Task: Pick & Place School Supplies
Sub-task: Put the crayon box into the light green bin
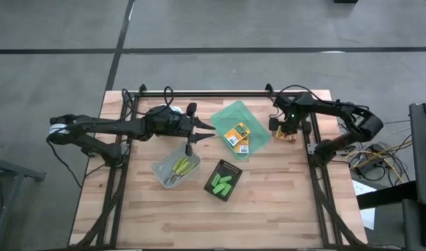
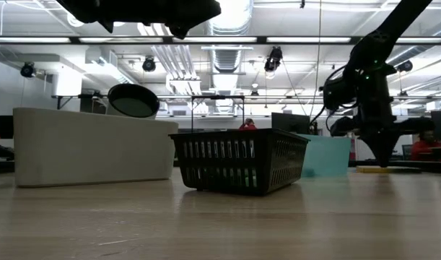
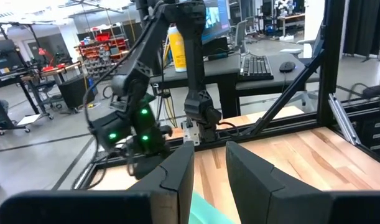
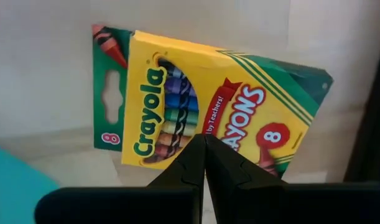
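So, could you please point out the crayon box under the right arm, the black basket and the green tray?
crayon box [image 4: 208, 112]: right wrist view, yellow front face.
black basket [image 2: 238, 160]: low view, slatted side wall.
green tray [image 1: 226, 113]: high view, bare corner.

Crayon box [image 4: 208, 115] lower edge hidden behind closed jaws, black basket [image 2: 238, 160] contents seemingly unreadable through slats

A pale wooden table [image 1: 282, 202] with a black frame stands on a grey concrete floor [image 1: 199, 24] crossed by dark seams. Overhead, exposed ducts [image 2: 231, 54] and long strip lights [image 2: 292, 40] run under an open ceiling. Beyond the table's far edge stands a dark desk [image 3: 264, 65] with a keyboard [image 3: 258, 64]; red shelving [image 3: 106, 53] crowds the back. A person in red [image 2: 426, 144] sits far off.
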Controlling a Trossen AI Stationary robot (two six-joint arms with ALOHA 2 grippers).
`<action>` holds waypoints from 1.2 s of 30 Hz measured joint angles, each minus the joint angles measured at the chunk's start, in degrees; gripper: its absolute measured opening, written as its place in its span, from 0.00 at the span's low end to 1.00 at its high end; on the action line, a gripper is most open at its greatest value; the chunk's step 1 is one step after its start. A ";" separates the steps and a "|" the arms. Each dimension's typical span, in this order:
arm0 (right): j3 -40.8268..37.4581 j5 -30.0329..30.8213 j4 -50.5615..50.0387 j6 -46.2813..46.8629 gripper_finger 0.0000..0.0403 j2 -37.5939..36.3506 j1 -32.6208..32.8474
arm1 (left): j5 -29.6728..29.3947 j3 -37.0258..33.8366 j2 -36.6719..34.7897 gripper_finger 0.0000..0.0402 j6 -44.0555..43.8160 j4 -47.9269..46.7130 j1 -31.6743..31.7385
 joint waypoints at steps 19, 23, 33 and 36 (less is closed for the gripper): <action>-4.85 -0.57 0.49 20.89 0.02 -5.20 27.84 | -0.67 0.00 0.00 0.25 -0.65 0.02 0.00; -5.02 -2.15 0.79 25.72 0.02 -7.87 34.74 | -0.66 0.00 0.00 0.25 -0.71 0.02 0.00; -5.92 -1.34 2.60 35.67 0.02 -7.71 54.43 | -0.65 0.00 0.00 0.25 -2.16 0.02 0.00; -5.64 4.17 4.49 40.85 0.02 -8.81 58.68 | -0.65 0.00 0.00 0.25 -2.81 0.02 0.00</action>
